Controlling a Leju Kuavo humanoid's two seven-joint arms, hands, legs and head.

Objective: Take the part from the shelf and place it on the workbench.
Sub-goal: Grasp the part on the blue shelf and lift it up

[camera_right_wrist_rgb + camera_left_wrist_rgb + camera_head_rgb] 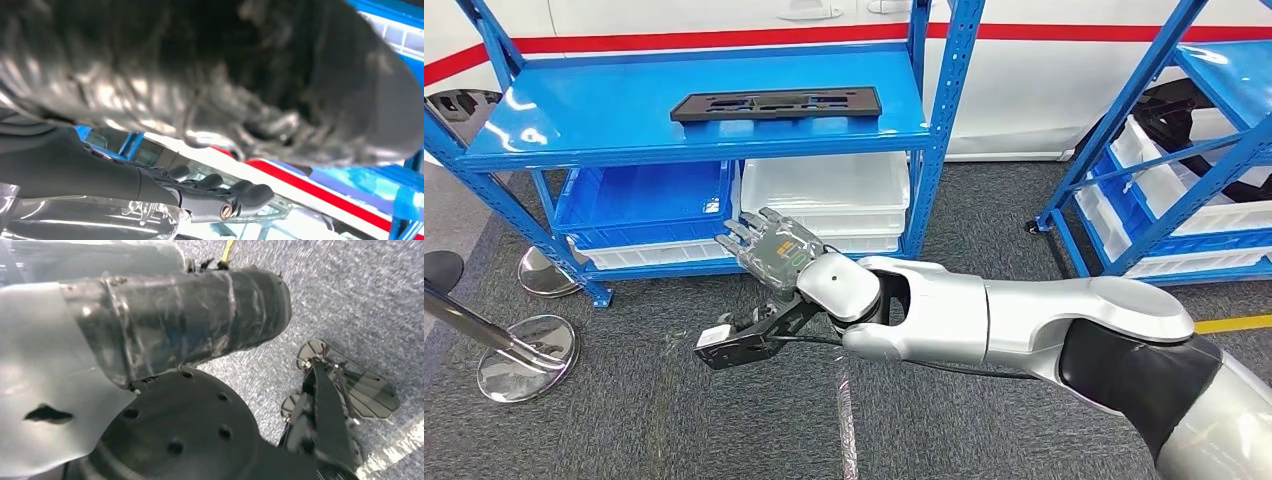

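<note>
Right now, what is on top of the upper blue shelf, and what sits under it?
A flat black part lies on the upper blue shelf. Under it sit a blue bin and stacked white bins. The insides of the blue bin and the top white bin are largely in view and look empty.

White bins and blue tray low down; round stanchion bases on grey carpet.
</note>
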